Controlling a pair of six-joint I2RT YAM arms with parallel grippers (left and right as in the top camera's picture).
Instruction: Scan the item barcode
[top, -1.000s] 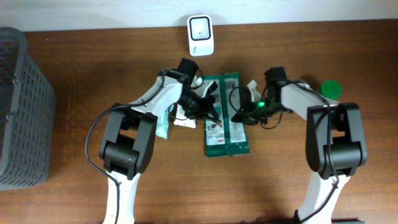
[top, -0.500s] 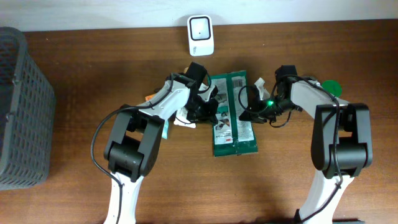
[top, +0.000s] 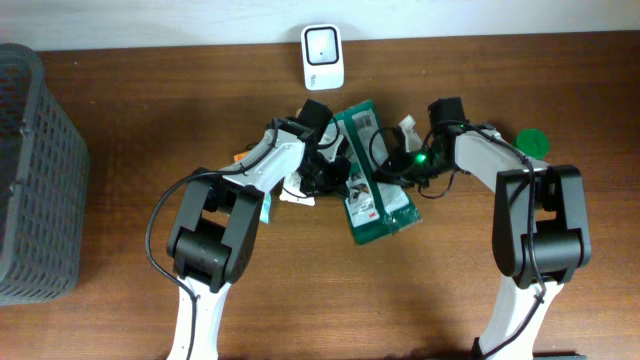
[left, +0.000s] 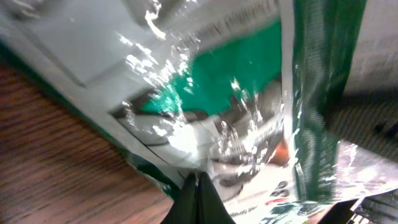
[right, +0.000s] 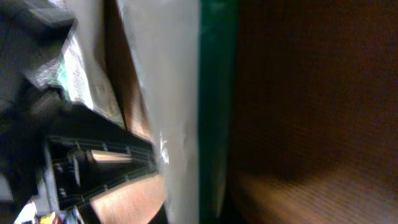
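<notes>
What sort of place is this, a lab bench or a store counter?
Most likely a mock checkout station on a wooden table. A small white scanner stands at the back edge, a grey basket sits at the left, and a green package is mid-table.

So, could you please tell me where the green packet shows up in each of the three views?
Overhead: the green packet lies at the centre, tilted, between the two arms.
Left wrist: the packet fills most of the frame, close up and glossy.
Right wrist: the packet is seen edge-on, as a vertical strip mid-frame.
Shared landmark: the wooden table.
</notes>
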